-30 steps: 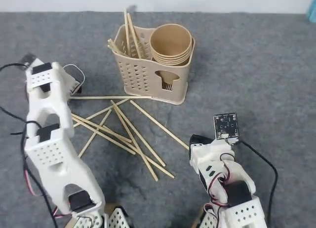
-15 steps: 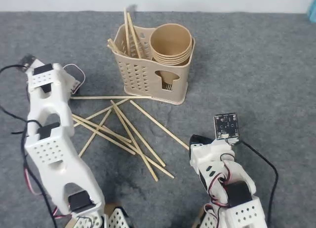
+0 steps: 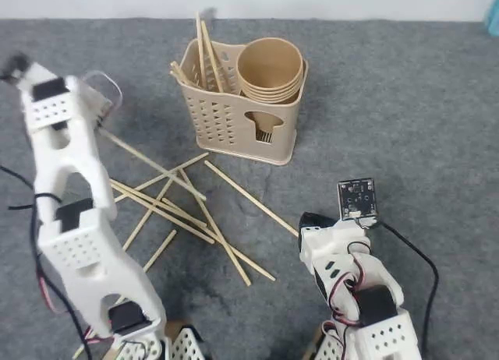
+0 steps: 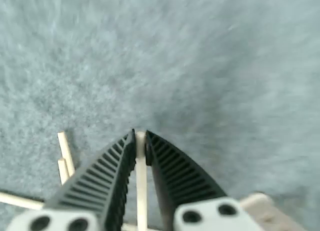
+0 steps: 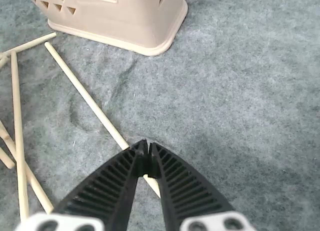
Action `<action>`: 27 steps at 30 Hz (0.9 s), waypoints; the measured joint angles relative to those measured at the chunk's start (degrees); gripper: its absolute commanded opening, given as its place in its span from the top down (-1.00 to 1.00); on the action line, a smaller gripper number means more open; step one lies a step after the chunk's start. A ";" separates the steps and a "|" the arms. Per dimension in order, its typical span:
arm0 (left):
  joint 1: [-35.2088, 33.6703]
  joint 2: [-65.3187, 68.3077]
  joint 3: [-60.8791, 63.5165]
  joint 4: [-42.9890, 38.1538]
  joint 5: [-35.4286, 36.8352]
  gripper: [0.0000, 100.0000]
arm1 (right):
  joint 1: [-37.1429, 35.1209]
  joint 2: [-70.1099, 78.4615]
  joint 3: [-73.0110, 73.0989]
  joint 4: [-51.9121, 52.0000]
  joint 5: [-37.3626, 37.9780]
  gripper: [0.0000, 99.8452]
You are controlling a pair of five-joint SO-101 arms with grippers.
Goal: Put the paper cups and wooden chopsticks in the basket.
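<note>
Several wooden chopsticks (image 3: 213, 224) lie crossed on the grey carpet (image 3: 405, 126), at 7 o'clock from the basket (image 3: 234, 118). The paper cups (image 3: 270, 64) sit nested in the basket's 3 o'clock half. A few upright sticks (image 3: 204, 52) stand in its 9 o'clock half.

1. Cup step: judged complete, since every cup seen is already nested in the basket.
2. Chopstick step: in hand, and judged well short of done given the pile on the carpet.

Left gripper (image 4: 140, 137): clenched on one held chopstick (image 4: 141, 186), which runs lengthwise between the jaws. In the high view this stick (image 3: 153, 164) slants from the head of the left arm (image 3: 66, 165), at 9 o'clock from the basket, toward 5 o'clock. Its far end reaches the pile; whether it rests there cannot be told.

Right gripper (image 5: 146, 150): jaws closed together with nothing seen between them. The tips hang over the near end of a loose chopstick (image 5: 85, 93) that points toward the basket's base. The right arm (image 3: 347, 274) stands at 5 o'clock from the basket.

Next move, as judged:
- Raise the held stick until its trailing end clears the pile.
- Carry it toward 3 o'clock, above the basket rim.
- Tip it upright over the 9 o'clock half, then release.

Caution: the trailing end may drag neighbouring sticks or catch the rim.
</note>
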 measured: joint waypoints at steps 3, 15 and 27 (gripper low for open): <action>-0.62 -4.66 -1.85 2.11 0.00 0.98 | 0.00 0.00 0.00 0.00 0.00 0.98; -11.43 -24.70 -2.37 5.80 -14.15 0.98 | 0.00 0.00 0.00 0.00 0.00 0.98; -18.37 -39.74 3.96 3.87 -29.45 0.98 | 0.00 0.00 0.00 0.97 0.00 0.98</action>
